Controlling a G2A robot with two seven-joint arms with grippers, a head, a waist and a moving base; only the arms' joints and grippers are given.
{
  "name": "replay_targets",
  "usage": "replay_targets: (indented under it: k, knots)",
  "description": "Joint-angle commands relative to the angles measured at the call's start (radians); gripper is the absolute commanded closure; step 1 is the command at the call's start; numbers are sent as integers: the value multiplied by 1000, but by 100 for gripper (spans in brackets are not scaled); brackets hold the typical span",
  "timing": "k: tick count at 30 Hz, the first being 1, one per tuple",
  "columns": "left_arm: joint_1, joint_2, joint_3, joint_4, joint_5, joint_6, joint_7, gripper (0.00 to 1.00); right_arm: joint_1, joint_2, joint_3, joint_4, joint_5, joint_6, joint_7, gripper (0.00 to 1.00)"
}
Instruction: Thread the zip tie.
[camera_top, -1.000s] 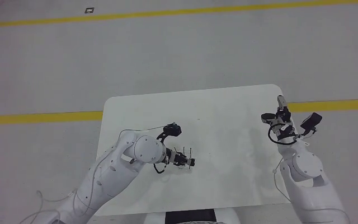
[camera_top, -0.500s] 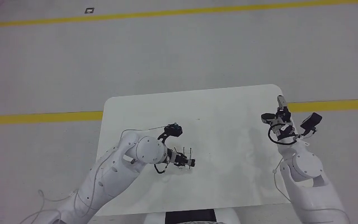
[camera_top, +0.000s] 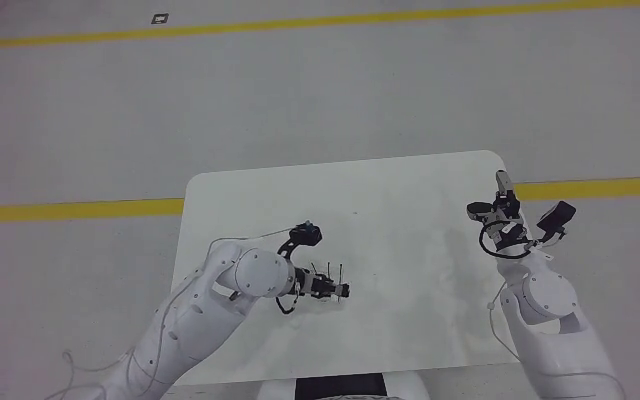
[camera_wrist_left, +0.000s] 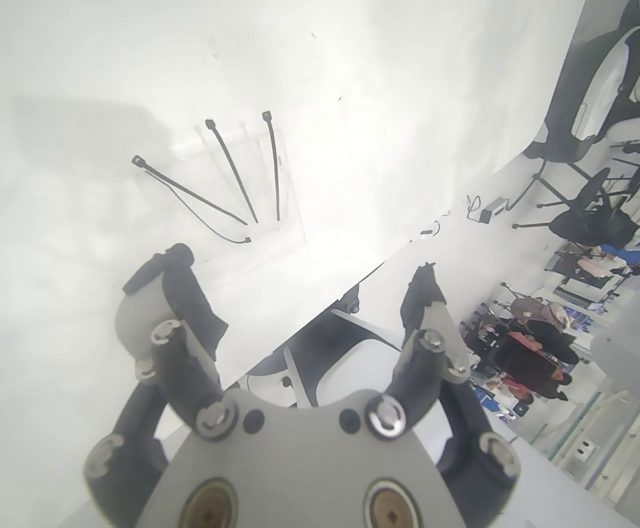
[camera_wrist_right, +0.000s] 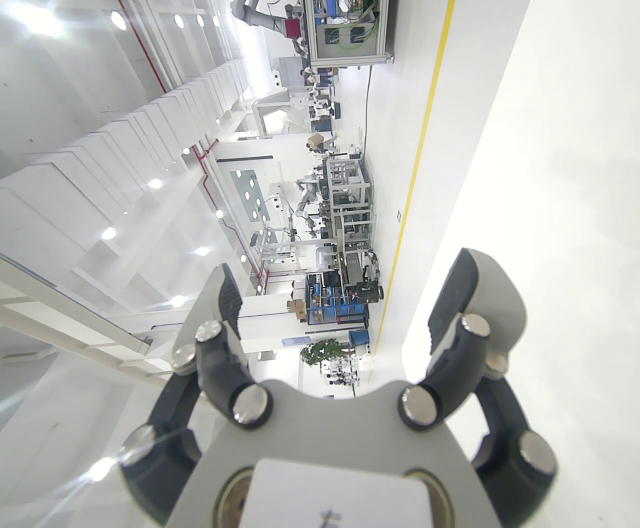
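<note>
Fingers of left gripper (camera_wrist_left: 297, 265) spread apart, empty, dark padded tips. Just ahead lie four black zip ties (camera_wrist_left: 232, 172), fanned out in a clear holder on smooth white table (camera_wrist_left: 100, 75), each with a small square head. Likely very light, thin, springy, slick nylon; best pinched mid-strap or beside the head. Right gripper (camera_wrist_right: 350, 290) also apart, empty, well away at table edge.

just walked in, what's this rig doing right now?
Nothing is gripped. The left gripper is open and empty, close to four black zip ties in a clear holder on the white table. The right gripper is open and empty at the table's edge, away from the ties. No tie is threaded yet.
</note>
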Motion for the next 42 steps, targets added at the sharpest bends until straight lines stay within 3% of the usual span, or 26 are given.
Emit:
replay_targets:
  k: [1, 7, 16, 29, 42]
  knots:
    - [16, 1, -13, -10, 14, 0, -1, 49, 0, 0, 0, 0, 0, 0, 0, 0]
    - [47, -3, -41, -26, 54, 0, -16, 61, 0, 0, 0, 0, 0, 0, 0, 0]
    - [59, -28, -36, -2, 89, 0, -30, 62, 0, 0, 0, 0, 0, 0, 0, 0]
    - [56, -78, -30, 49, 179, 0, -36, 70, 0, 0, 0, 0, 0, 0, 0, 0]
    - [96, -140, -68, 59, 248, 0, -12, 80, 0, 0, 0, 0, 0, 0, 0, 0]
